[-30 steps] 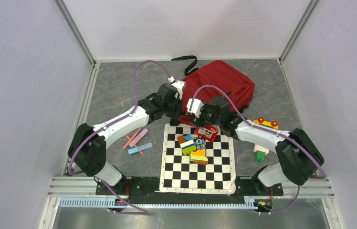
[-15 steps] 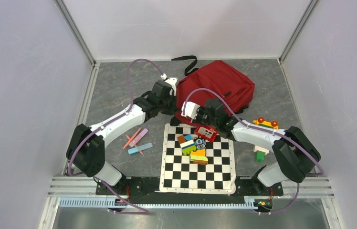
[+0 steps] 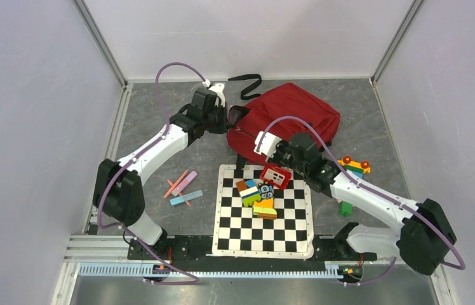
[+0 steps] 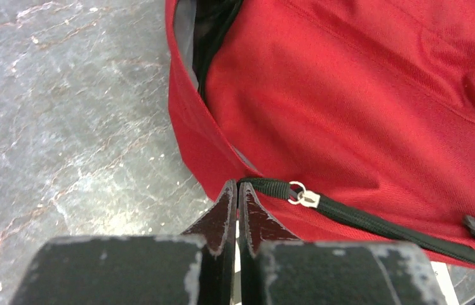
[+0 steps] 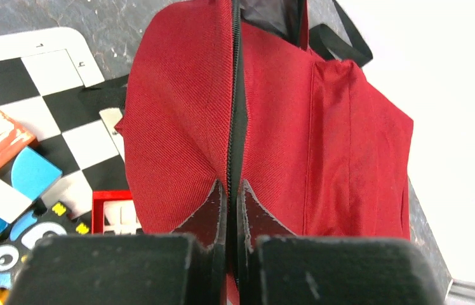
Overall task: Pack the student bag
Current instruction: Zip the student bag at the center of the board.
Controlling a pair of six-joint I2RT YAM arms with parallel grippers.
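A large dark red fabric backpack with black straps is seen lying flat on the grey marbled table top, toward the far side and right of centre, with one black strap trailing off its far left corner. The left gripper is held at the backpack's left corner. Its fingers are pressed together and clamped on the end of a black woven zipper pull, which is joined to a silver slider. Above it in the left wrist view, the zipper is seen parted, and grey lining is exposed along the gap. The right gripper is placed at the backpack's near edge. Its fingers are likewise closed, and the red fabric is pinched between them right on the black zipper line, which is seen running away from the tips toward an open stretch at the top of that view. A black-and-white chequered mat is laid just in front of the backpack. A small red toy box and a cluster of coloured toy blocks are found on its far half. Pink, orange and blue sticks are scattered on the table left of the mat. An orange toy vehicle and a green block are found to its right.
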